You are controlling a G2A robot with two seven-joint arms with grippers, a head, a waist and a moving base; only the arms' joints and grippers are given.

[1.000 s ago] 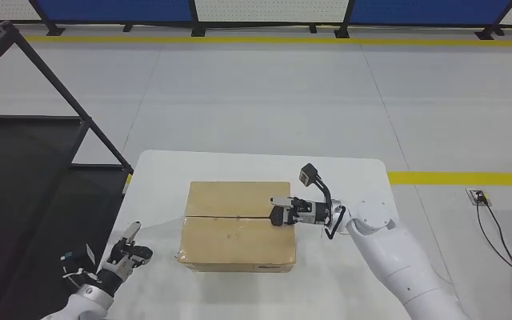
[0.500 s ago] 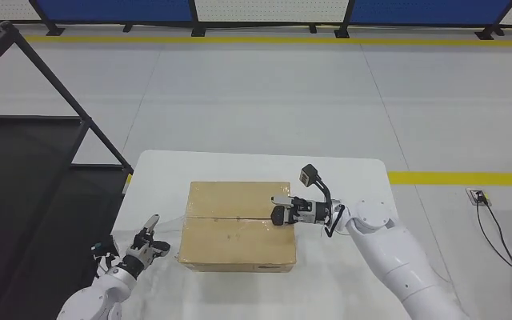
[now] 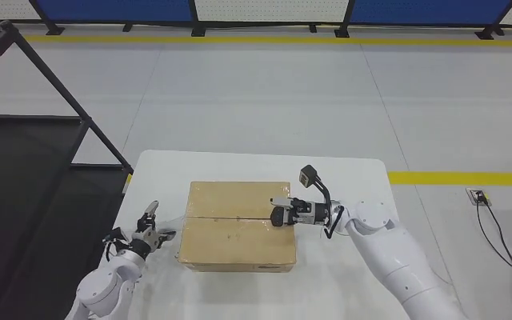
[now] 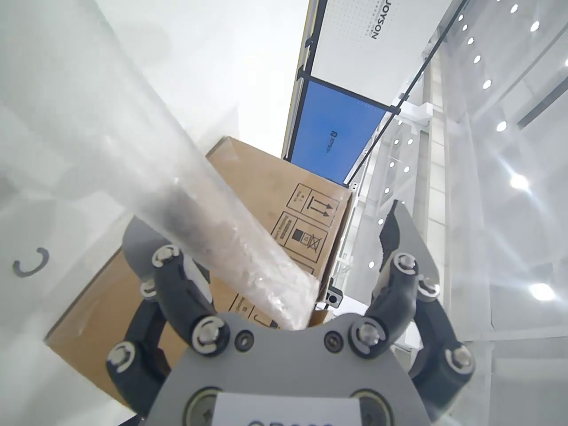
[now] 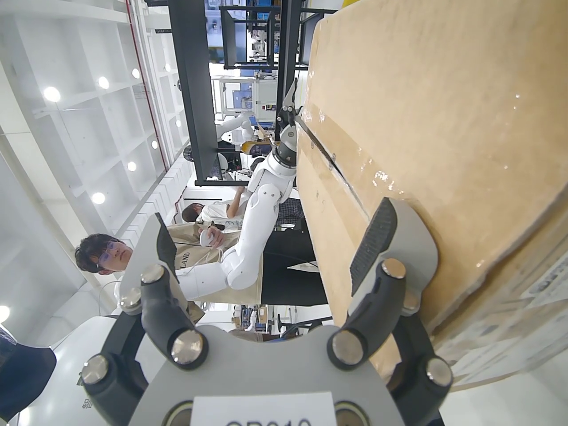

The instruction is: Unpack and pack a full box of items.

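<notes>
box: brown cardboard box (image 3: 238, 228), closed, both top flaps down, sitting on the white desk (image 3: 352, 176).
seam: slit centre seam (image 3: 232, 216) runs along the box's long axis, from its left end to its right end.
right gripper: right gripper (image 3: 274, 210) is at the box's right end, level with the top edge and in line with the seam. Jaws are spread, nothing between them. One jaw lies at the seam's end and the other sits clear of the box top. Can't tell whether it touches.
left gripper: left gripper (image 3: 157, 225) is just off the box's left end, roughly in line with the seam and a little to the robot's side of it. Jaws are spread, gripping nothing.
clear strip: crinkled clear plastic strip (image 4: 213, 206) crosses in front of the left gripper toward the box's left end. Can't tell whether it's tape or film. It isn't pinched.
key relation: the seam points straight away from the right jaws toward the left ones. Your right arm is the nearer one, already at the seam; the left is beside the box but apart from it.
stage: my read is that unpacking has barely started, since the tape is slit but the flaps are still down.
next: you probably want the right jaw worked into the seam at the box's right end, with the left arm bracing the left end.
risk: pulling along the seam may slide the box toward its left end if it isn't braced.
</notes>
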